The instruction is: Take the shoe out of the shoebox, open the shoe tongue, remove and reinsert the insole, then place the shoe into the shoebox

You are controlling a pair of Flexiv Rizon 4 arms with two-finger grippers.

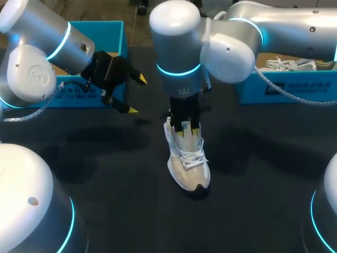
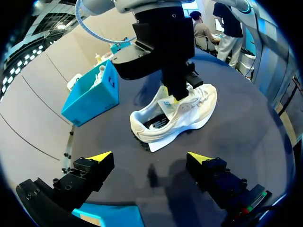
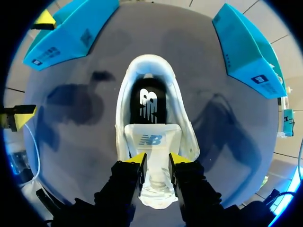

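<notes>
— What does the right gripper [image 3: 157,161] have?
— Nothing; it is opening over the tongue [image 3: 152,138] of the white sneaker [image 1: 188,163]. Both yellow-tipped fingers are moving apart over it, and the tongue stands up between them.
— And the sneaker itself?
— It stands on its sole in the middle of the dark tabletop [image 1: 105,179], toe toward the near edge. Its mouth is open and the black insole [image 3: 149,101] shows inside.
— The left gripper [image 2: 150,157]?
— Its fingers are spread wide with nothing between them. It hangs over the tabletop to the left of the sneaker, apart from it.
— Farther back?
— The left shoebox [image 1: 117,42], blue, sits at the far left corner just behind that gripper. The right shoebox [image 1: 295,92] sits at the far right edge with a second sneaker [image 1: 289,65] inside.
</notes>
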